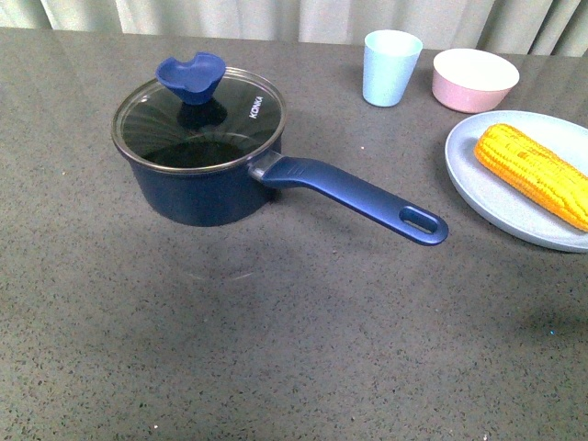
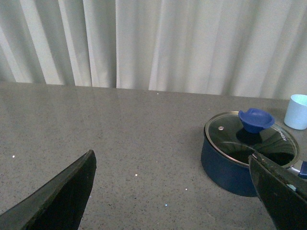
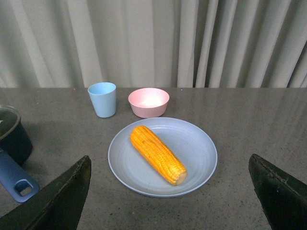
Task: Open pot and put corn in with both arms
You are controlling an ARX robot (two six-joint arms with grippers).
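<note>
The navy-blue pot (image 1: 197, 179) stands left of centre on the grey table, its glass lid (image 1: 230, 119) on it with the blue knob (image 1: 191, 76) on top. Its long handle (image 1: 354, 195) points to the right and towards me. The corn (image 1: 533, 172) lies on a pale blue plate (image 1: 487, 179) at the right. Neither arm shows in the front view. My left gripper (image 2: 172, 191) is open and empty, short of the pot (image 2: 230, 167). My right gripper (image 3: 170, 194) is open and empty, short of the corn (image 3: 157, 154) on its plate (image 3: 201, 153).
A pale blue cup (image 1: 390, 67) and a pink bowl (image 1: 474, 79) stand at the back, behind the plate. They also show in the right wrist view, the cup (image 3: 102, 99) left of the bowl (image 3: 148, 102). A pale curtain hangs behind the table.
</note>
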